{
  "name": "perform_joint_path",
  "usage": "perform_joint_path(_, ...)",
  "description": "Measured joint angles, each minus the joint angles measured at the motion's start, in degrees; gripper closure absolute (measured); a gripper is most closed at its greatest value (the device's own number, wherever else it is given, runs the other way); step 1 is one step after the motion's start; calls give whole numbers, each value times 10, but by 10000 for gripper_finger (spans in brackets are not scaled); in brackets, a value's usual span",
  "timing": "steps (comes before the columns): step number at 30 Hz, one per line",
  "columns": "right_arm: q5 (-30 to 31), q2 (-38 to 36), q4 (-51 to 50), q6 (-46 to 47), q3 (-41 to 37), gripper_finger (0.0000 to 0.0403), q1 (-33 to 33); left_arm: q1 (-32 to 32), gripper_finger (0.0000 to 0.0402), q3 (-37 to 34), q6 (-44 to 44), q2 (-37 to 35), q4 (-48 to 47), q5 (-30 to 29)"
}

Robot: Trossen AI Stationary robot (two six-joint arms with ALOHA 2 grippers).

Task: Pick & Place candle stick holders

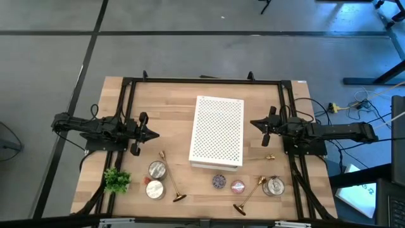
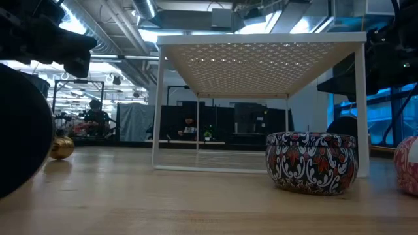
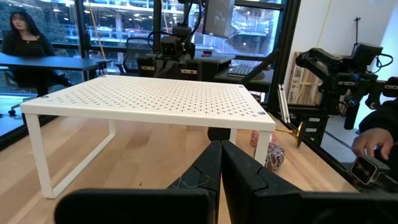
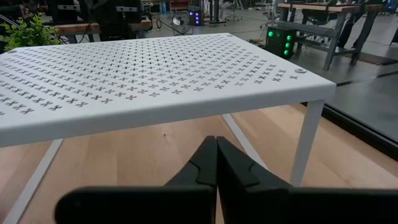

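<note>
Closed left end effector (image 3: 221, 163) facing white rack (image 3: 149, 99)

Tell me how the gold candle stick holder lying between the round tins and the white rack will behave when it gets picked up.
The candle stick holder lies on its side on the table, so a nudge would likely roll it in an arc around its flared base. Its thin stem offers a narrow grip, and the shiny metal may slip. It looks rigid, probably base-heavy.

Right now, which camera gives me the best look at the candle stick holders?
The high view: the candle stick holders lie on the table near its front edge. The low view shows only parts of two, the left wrist view one beyond the white shelf, the right wrist view none.
</note>
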Motion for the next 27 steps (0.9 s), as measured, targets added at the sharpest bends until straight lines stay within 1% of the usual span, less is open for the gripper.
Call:
perform_joint_path(12, 0, 0, 0, 0, 0, 402, 0, 0, 396, 0, 0, 0, 4, -4)
perform_joint_path(14, 0, 0, 0, 0, 0, 402, 0, 0, 395, 0, 0, 0, 30, -27)
perform_joint_path(16, 0, 0, 0, 0, 0, 402, 0, 0, 396, 0, -1, 0, 77, -46)
perform_joint_path(19, 0, 0, 0, 0, 0, 402, 0, 0, 395, 0, -24, 0, 138, -48)
perform_joint_path(23, 0, 0, 0, 0, 0, 402, 0, 0, 396, 0, -36, 2, 213, -17)
perform_joint_path(27, 0, 0, 0, 0, 0, 402, 0, 0, 396, 0, -55, 20, 258, 58)
